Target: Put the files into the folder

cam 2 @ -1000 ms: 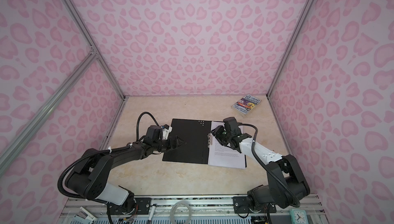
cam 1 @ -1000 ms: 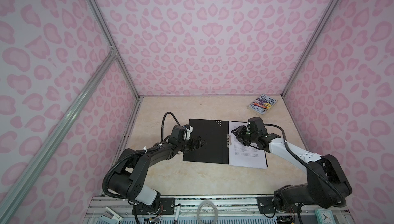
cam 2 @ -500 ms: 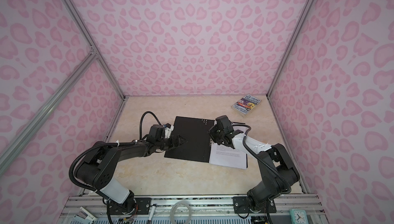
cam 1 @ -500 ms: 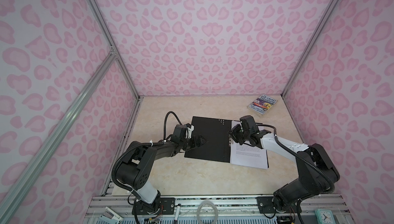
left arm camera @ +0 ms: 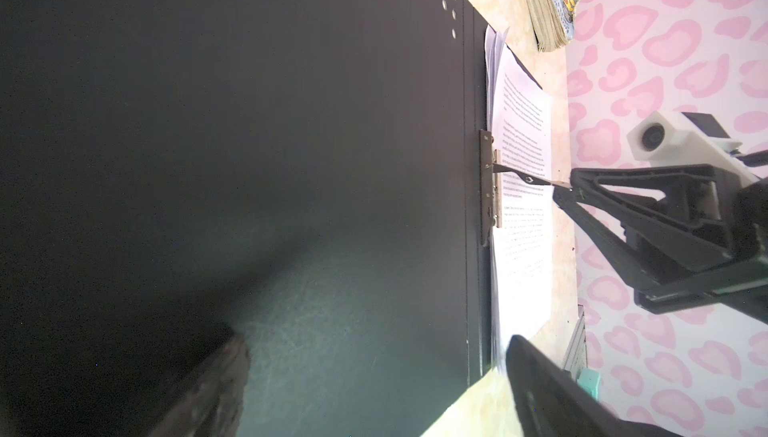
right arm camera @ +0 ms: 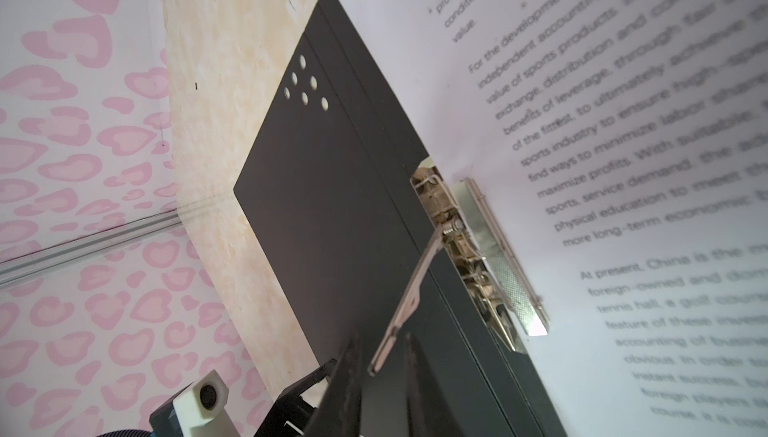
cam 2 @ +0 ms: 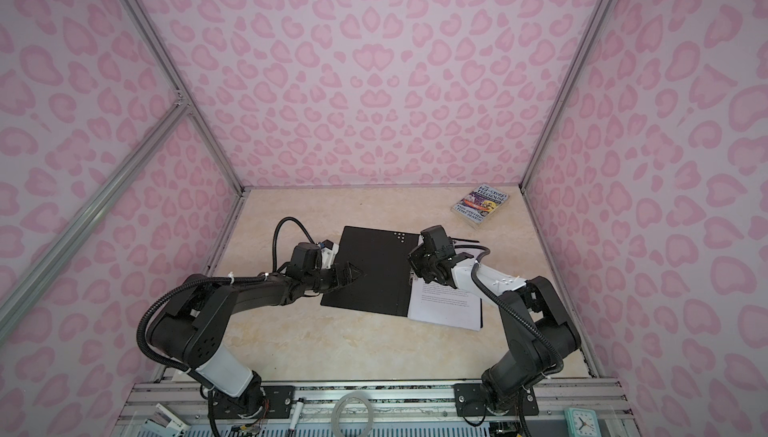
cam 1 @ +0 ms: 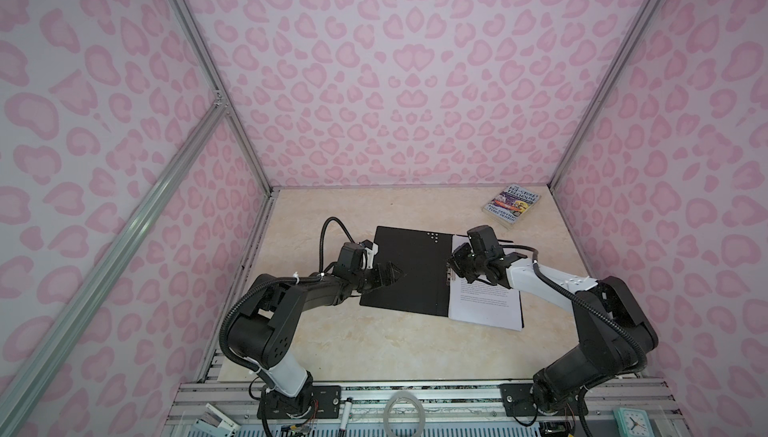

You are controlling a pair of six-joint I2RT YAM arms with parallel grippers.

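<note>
Your right end effector [right arm camera: 380, 345] has come in over the spine of the folder [cam 1: 407, 272], and its jaws are drawing together. They are now closing around the free tip of the clip lever [right arm camera: 411, 293], which stands up from the spine. The left wrist view shows the same approach from the side.

The files [cam 1: 486, 306] lie as a stack directly beneath that end effector, on the folder half on its own side of the spine. Their inner edge is tucked in at the clip plate [right arm camera: 498, 272]. Whether the plate is already bearing down on the sheets cannot be told.

Your left end effector [cam 1: 395, 275] sits with its fingers well apart over the bare black half, across the spine from the right one. It grips nothing.

So the sheets look to be in place on the open folder, which lies flat on the tabletop [cam 1: 374, 343]. Judging by this approach, the step in hand is working the lever to clamp them. The lever is thin and may slip out if you swing it fast.
</note>
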